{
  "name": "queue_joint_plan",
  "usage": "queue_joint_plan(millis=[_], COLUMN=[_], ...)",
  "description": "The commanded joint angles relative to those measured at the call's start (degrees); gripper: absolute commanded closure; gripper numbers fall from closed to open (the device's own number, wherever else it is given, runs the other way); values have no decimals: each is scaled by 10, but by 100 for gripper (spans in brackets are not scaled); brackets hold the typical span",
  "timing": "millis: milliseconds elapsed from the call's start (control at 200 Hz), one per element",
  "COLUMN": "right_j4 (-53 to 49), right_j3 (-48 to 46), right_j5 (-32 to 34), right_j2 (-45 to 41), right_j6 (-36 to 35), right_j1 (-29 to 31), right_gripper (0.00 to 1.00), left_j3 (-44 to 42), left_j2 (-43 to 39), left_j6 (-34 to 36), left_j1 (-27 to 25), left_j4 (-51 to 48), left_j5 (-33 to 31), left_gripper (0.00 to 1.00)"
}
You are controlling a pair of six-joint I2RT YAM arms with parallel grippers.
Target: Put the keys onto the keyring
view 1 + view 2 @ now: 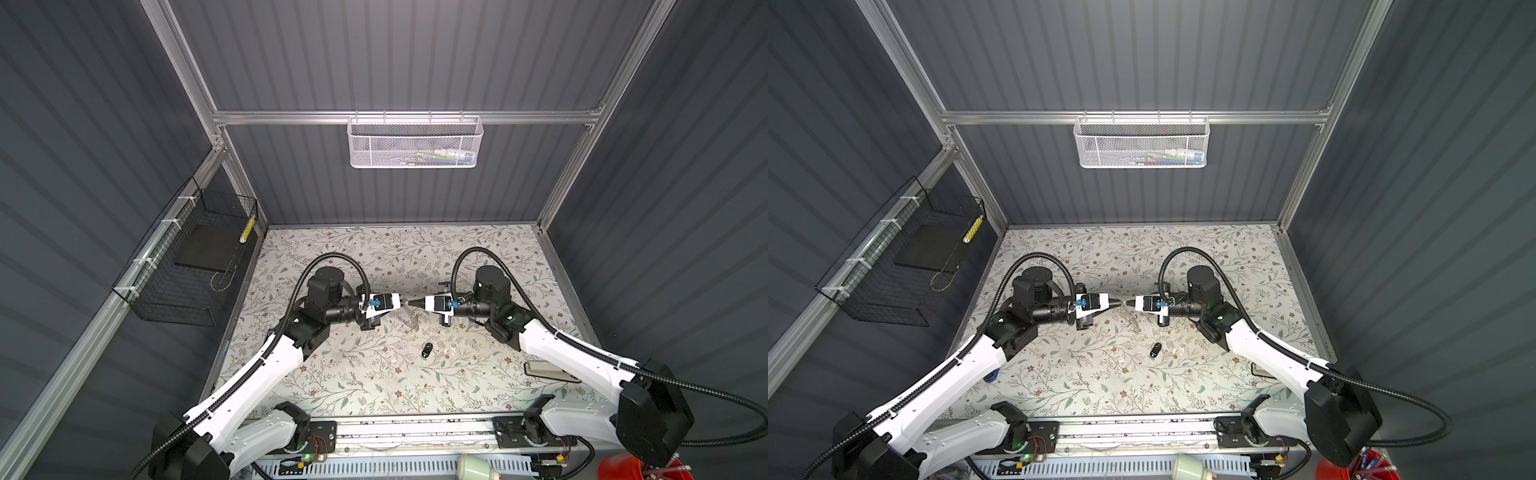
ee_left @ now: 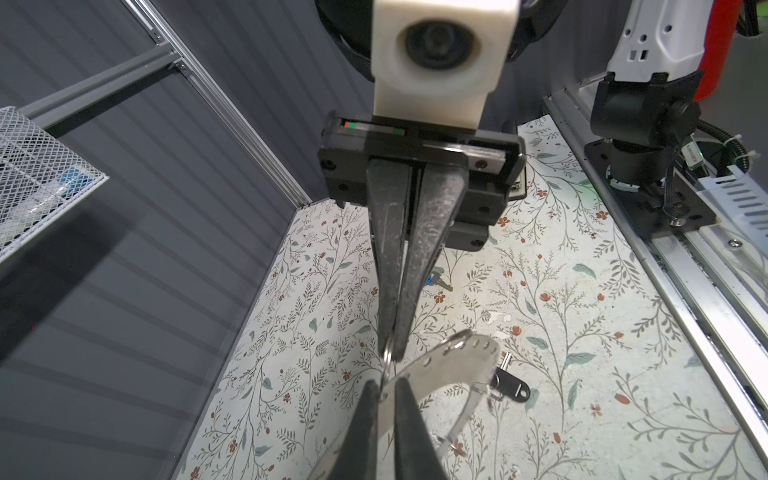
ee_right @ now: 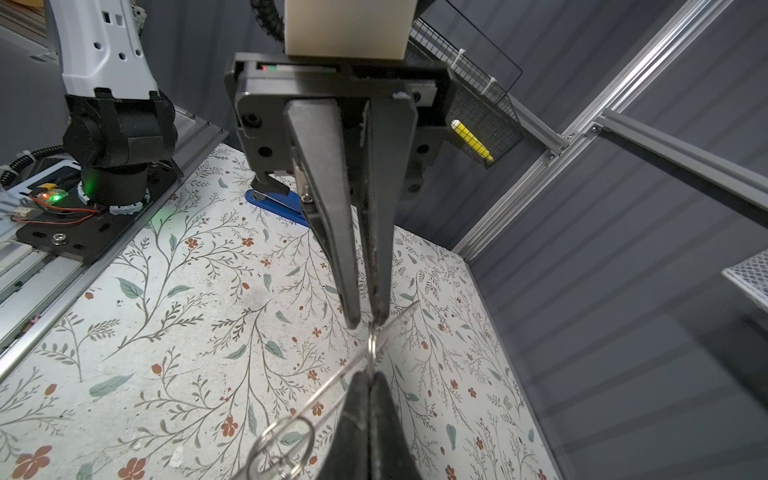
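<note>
Top views both show the pale floral-patterned tabletop [image 1: 353, 382] with my two white-and-black arms reaching in from the near edge. The left arm [image 1: 257, 374] and the right arm [image 1: 573, 349] are bent so that they face each other above the middle. A black wire basket [image 1: 183, 270] hangs on the left wall and a white mesh basket [image 1: 415, 145] on the back rail.

My left gripper [image 1: 1119, 305] and my right gripper [image 1: 1127, 304] meet tip to tip above the table. Just beneath the tips is the wide, flat, thin clear plastic keyring [image 2: 457, 357], its band dotted with small holes. The right wrist view shows it edge-on as a thin slanted line.

My right gripper's jaws are pressed together on a small wire loop [image 3: 372, 345] that spans the space between the two sets of tips. My left gripper's jaws stand narrow, with a slim gap between them at the loop's other end. I cannot tell whether they press on it.

On the table below, apart from the ring, lies the black oval fob-like key [image 1: 426, 350], unheld. Smaller still, the silvery key with a blue plastic tag [image 2: 436, 282] lies on the table, half hidden behind my right fingers [image 2: 432, 228] in the left wrist view.
</note>
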Motion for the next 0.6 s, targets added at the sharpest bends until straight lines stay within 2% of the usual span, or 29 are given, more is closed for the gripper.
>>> queue_joint_plan(millis=[0,325,455,525,595], right_j4=[17,16,12,12,8], right_j3=[13,17,20,20,22], right_j5=[-15,-24,-29,-29,-22], right_j2=[0,2,5,5,5], right_j6=[14,27,31,36,48], right_j1=[2,2,3,2,2], right_gripper=[100,100,100,100,97], left_j3=[-9,-2,-1,0,6], left_j2=[4,10,11,10,12], left_j6=[-5,-1,-1,-1,-24], left_j1=[-5,-12,-15,-16,-16], left_j4=[3,3,3,0,0], left_j5=[-2,-5,-2,0,2], left_gripper=[89,92,100,100,100])
